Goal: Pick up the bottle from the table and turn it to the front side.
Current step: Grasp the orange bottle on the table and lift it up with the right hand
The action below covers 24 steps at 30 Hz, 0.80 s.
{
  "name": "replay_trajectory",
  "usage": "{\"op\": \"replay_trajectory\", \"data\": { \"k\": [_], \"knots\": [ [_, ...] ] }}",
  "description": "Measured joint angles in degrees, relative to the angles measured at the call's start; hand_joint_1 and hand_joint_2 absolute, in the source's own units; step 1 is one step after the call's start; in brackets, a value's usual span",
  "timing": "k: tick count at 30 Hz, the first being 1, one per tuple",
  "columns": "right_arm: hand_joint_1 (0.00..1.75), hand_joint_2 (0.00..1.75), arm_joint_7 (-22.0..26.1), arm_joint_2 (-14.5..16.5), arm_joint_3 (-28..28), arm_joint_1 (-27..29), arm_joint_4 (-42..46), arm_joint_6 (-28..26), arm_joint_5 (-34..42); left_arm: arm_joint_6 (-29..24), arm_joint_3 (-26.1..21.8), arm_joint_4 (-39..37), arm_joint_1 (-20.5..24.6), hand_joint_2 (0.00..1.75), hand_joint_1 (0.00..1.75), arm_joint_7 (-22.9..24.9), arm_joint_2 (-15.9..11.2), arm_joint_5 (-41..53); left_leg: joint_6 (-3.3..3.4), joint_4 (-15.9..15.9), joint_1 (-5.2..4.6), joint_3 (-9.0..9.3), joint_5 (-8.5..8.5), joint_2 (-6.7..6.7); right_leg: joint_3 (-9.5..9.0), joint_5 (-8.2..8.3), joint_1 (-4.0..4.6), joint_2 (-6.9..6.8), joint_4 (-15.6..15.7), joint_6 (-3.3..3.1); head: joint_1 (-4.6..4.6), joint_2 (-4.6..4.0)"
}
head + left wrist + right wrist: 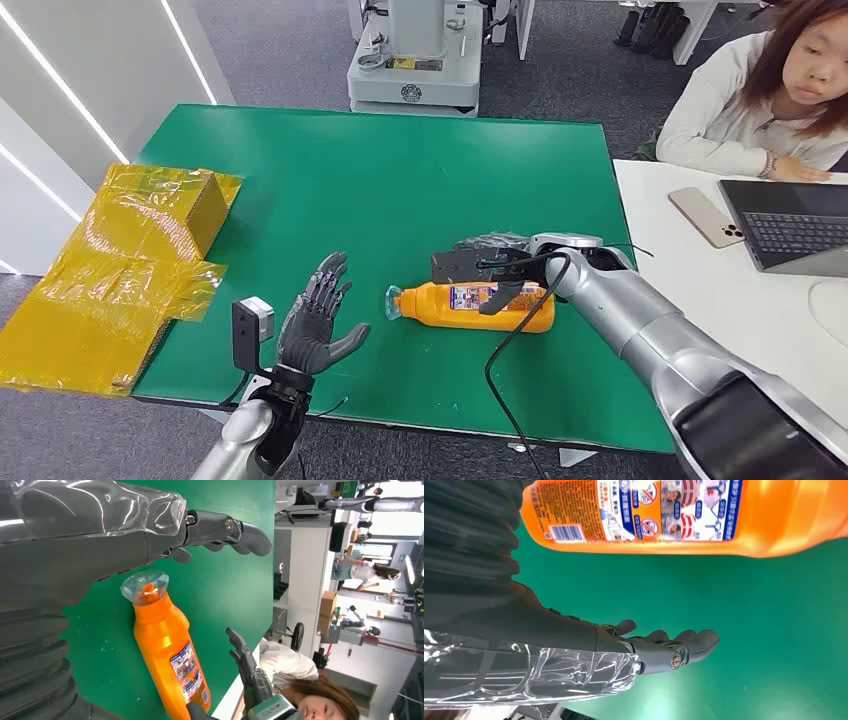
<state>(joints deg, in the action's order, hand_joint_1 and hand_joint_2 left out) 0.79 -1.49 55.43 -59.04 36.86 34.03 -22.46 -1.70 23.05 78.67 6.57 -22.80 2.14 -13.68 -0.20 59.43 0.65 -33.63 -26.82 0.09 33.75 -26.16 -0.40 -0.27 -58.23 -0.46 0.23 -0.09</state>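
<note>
Spread-fingered and empty, the robot's left hand (318, 322) hovers near the clear cap of an orange plastic bottle (475, 305) lying on its side on the green table (380, 180); the right hand (492, 258), fingers apart, hovers over the bottle's middle.

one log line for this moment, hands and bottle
orange plastic bottle: on its side on green table, clear cap toward left robot hand | left robot hand: open, beside cap | right robot hand: open, over bottle, no grip
</note>
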Motion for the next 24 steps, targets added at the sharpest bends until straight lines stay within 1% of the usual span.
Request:
{"op": "replay_trajectory", "data": {
  "k": [7, 10, 16, 21, 24],
  "knots": [
    [0.0, 1.75, 0.05, -0.09, 2.04, 0.15, -1.36, -2.03, 0.07, 0.0, -0.23, -0.01, -0.36, 1.75, 0.0, 0.0, -0.07, -0.28, 0.0, 0.0, 0.01, 0.01, 0.0, 0.0, 0.02, 0.0, 0.0, 0.01, 0.01, 0.0, -0.01, 0.0],
    [0.0, 1.75, 1.04, -0.66, 2.6, 0.81, -1.98, -2.72, 1.53, 0.07, -0.48, -0.01, -0.68, 1.75, 0.0, 0.0, -0.05, -0.38, 0.0, 0.0, 0.01, 0.01, 0.0, 0.0, 0.03, 0.0, 0.01, 0.0, 0.01, 0.0, -0.01, 0.0],
    [0.0, 1.75, 1.99, -3.52, 3.84, 4.14, -2.33, -6.01, 1.61, 0.36, -1.08, 0.01, -1.48, 1.75, 0.0, 0.27, 0.25, -0.11, 0.0, 0.0, 0.0, -0.01, 0.0, -0.03, 0.01, 0.0, 0.0, -0.04, 0.02, 0.0, 0.01, 0.0],
    [0.0, 1.75, 1.93, -5.63, 4.48, 6.24, -1.96, -6.96, 1.33, 0.61, -1.66, 0.04, -2.37, 1.75, 0.0, 0.48, 0.31, 0.24, 0.01, 0.01, 0.0, 0.0, -0.01, -0.01, 0.01, 0.0, 0.0, -0.02, 0.05, 0.0, 0.01, 0.0],
    [0.0, 1.75, 1.0, -6.44, 5.02, 7.1, -1.23, -7.16, 0.01, 0.79, -2.06, 0.07, -2.84, 1.75, 0.0, 0.48, 0.32, 0.45, 0.0, 0.0, 0.0, 0.0, -0.01, 0.0, 0.01, 0.0, 0.0, -0.02, 0.04, 0.0, -0.01, 0.01]
  ]
}}
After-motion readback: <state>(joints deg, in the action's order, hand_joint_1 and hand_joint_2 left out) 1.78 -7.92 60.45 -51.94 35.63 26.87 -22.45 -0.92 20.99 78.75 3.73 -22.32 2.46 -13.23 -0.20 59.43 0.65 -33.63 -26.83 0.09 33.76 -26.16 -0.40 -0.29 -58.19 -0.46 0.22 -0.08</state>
